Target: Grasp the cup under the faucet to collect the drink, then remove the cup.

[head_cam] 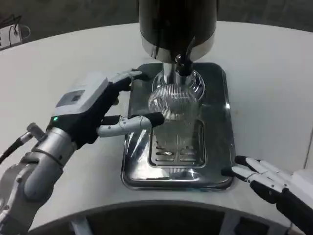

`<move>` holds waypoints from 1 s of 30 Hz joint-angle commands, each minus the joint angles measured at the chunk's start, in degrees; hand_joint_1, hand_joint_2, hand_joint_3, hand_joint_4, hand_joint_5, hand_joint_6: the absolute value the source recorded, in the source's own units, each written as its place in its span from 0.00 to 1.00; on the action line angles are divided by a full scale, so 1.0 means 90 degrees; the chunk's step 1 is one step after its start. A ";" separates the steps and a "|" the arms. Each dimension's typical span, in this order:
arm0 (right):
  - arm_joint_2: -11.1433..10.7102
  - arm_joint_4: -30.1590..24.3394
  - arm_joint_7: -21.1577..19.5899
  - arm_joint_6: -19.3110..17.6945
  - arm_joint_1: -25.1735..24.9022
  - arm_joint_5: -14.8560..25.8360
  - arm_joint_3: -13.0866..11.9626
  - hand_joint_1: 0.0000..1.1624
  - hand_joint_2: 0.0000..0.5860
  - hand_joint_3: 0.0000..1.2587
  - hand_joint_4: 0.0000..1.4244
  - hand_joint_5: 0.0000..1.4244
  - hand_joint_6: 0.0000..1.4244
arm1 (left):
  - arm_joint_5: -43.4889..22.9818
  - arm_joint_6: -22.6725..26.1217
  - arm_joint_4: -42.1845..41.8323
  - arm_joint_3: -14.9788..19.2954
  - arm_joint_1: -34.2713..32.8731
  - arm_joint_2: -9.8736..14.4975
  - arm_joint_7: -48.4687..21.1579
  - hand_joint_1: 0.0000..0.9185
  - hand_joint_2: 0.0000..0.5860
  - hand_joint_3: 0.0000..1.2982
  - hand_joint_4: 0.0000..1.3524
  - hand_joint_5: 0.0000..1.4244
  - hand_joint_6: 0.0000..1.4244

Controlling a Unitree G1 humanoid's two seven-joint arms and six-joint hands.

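The left hand point(105, 110) is open beside the clear ribbed cup point(171, 105) standing under the faucet point(182, 63) on the steel tray point(215, 147), while the right hand point(266, 178) rests nearby with fingers spread, holding nothing.

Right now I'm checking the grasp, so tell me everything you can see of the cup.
The cup is clear, ribbed, plastic-looking, standing upright on the steel drip tray directly beneath the faucet. The left hand is open beside it, fingers at its left side and front; contact looks unlikely. Its fill level cannot be told.
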 commanded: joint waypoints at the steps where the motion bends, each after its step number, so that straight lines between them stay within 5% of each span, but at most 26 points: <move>1: 0.0023 0.0065 -0.0074 0.0053 -0.0073 -0.0010 0.0087 0.37 0.82 0.10 0.00 0.01 0.05 | -0.0414 -0.0012 -0.0577 0.0446 0.0478 0.0284 -0.0212 0.00 0.01 0.21 0.12 0.21 0.36; 11: -0.0016 0.0157 -0.0053 0.0156 -0.0322 -0.0115 0.0351 0.37 0.82 0.10 0.00 0.01 0.05 | -0.2088 0.0543 -0.2321 0.1344 0.1328 0.0105 -0.1043 0.00 0.07 0.13 0.08 0.14 0.23; 16: -0.0027 0.0182 -0.0042 0.0230 -0.0460 -0.0192 0.0495 0.37 0.82 0.10 0.00 0.01 0.05 | -0.2707 0.1223 -0.3337 0.1391 0.1610 -0.0162 -0.1376 0.00 0.08 0.04 0.00 0.08 0.15; 30: -0.0013 0.0224 -0.0062 0.0335 -0.0584 -0.0313 0.0713 0.37 0.83 0.10 0.00 0.01 0.05 | -0.3358 0.3215 -0.5693 0.1151 0.1661 -0.0624 -0.1722 0.00 0.09 0.00 0.00 0.02 0.09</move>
